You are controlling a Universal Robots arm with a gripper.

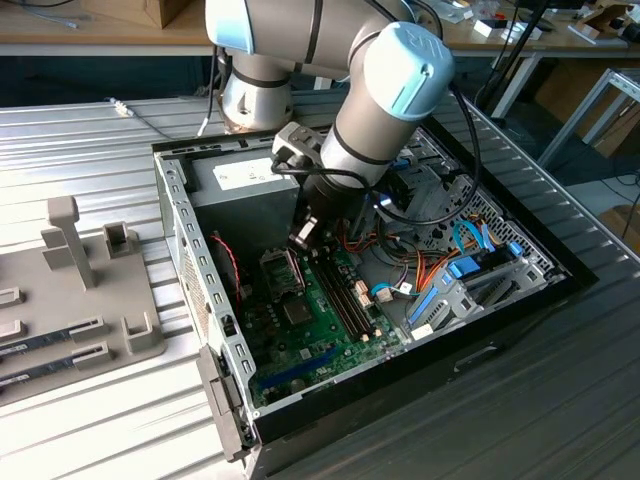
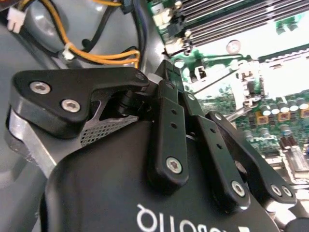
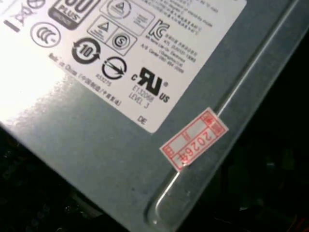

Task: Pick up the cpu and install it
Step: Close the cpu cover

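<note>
Arm: the robot arm (image 1: 380, 100) is bent steeply down into the open computer case (image 1: 185, 250), which lies on its side on the ribbed metal counter (image 1: 120, 420), so the board faces up and can be reached from above.
Gripper: the gripper (image 1: 305, 225) hangs low inside the case, just above the cpu socket (image 1: 279, 268) and close beside the power-supply box (image 1: 245, 190). That looks like the spot to work the socket from.
Fingers: in the second wrist view the black links run away towards the board, and the fingers are closed together.
cpu: I cannot pick it out for certain. A small pale piece (image 1: 300, 238) sits right at the gripper's tip in the exterior view and may be it.
Socket: a dark square frame on the green motherboard (image 1: 310, 310), between the power-supply box and the long memory slots (image 1: 345, 295).
Cables: orange and yellow leads (image 2: 96, 55) are bundled off to one side, away from the socket.
Holder: a grey parts holder (image 1: 90, 300) stands on the counter at the exterior view's left, well apart from the case.
Label: a white label (image 3: 120, 48) on the box carries a row of round certification marks and fine print. I leave the print unread.
Sticker: a small red-and-white sticker (image 3: 194, 139) with digits sits tilted across a groove in the box's face, like a seal.
</note>
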